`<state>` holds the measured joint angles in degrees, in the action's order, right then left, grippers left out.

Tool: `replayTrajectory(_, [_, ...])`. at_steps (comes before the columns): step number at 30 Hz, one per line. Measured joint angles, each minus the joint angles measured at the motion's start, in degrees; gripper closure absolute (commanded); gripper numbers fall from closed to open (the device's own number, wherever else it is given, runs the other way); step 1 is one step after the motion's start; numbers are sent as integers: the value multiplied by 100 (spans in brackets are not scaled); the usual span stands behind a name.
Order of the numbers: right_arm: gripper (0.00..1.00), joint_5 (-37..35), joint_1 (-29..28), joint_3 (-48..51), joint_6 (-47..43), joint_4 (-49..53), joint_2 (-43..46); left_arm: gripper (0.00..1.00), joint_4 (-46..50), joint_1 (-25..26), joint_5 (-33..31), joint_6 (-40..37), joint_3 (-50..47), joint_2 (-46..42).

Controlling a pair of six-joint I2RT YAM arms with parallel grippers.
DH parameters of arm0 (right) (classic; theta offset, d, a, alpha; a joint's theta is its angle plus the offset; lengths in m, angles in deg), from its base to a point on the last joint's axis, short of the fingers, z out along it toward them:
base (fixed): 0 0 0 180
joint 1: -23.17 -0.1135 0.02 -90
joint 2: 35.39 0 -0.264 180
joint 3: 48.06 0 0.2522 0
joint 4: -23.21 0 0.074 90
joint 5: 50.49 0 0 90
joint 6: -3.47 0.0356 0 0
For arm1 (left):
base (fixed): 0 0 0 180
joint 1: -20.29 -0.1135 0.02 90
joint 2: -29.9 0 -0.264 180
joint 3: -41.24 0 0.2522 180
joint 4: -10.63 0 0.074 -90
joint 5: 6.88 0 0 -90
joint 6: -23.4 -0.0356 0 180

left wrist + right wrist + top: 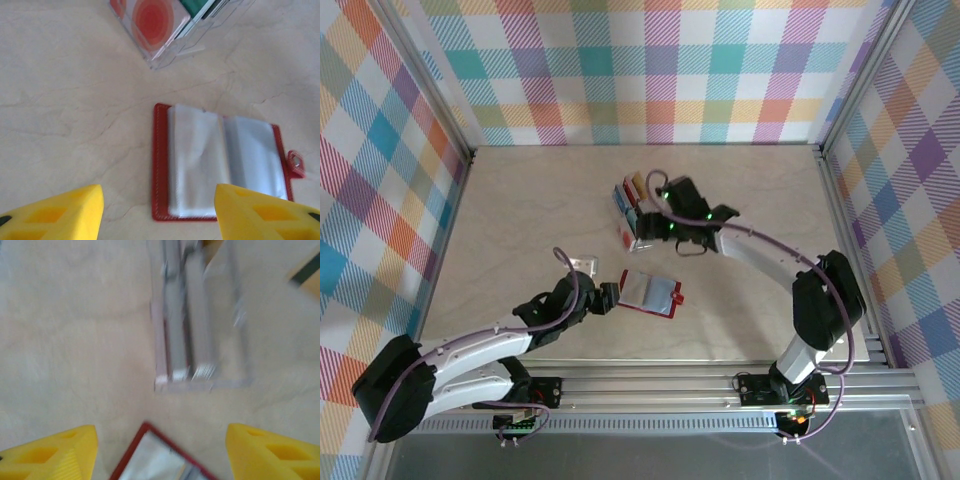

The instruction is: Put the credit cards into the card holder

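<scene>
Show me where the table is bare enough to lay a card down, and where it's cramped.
Bare: the table between the left wall and the clear rack, the strip along the back wall, and the patch right of the card holder. Crowded: the middle, where rack, holder, left end effector and right end effector sit close.

Clear slotted rack point(176, 53), beige table point(520, 220), plaid walls point(650, 70)

Robot test cell in a lab: a beige tabletop point(520, 210) boxed in by plaid walls point(650, 70), two robot arms point(470, 350) bolted to aluminium rails point(650, 378) along the bottom edge.
</scene>
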<state>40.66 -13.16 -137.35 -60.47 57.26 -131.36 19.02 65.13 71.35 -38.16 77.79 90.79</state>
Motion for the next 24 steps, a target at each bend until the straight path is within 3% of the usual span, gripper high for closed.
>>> replayTrajectory(5, [30, 457, 695, -1633, -313, 221, -1001, 36, -223, -656, 717, 26, 625, 610])
replayTrajectory(11, [33, 905, 903, -3209, -664, 693, -2455, 36, -374, -1445, 1478, 103, 1475, 1467])
replayTrajectory(18, [35, 1360, 903, -4236, -903, 1325, -3416, 39, -448, -2122, 2100, 243, 2409, 2608])
replayTrajectory(24, [42, 1805, 903, -4826, -994, 1676, -3740, 39, -391, -2295, 2413, 267, 3023, 3296])
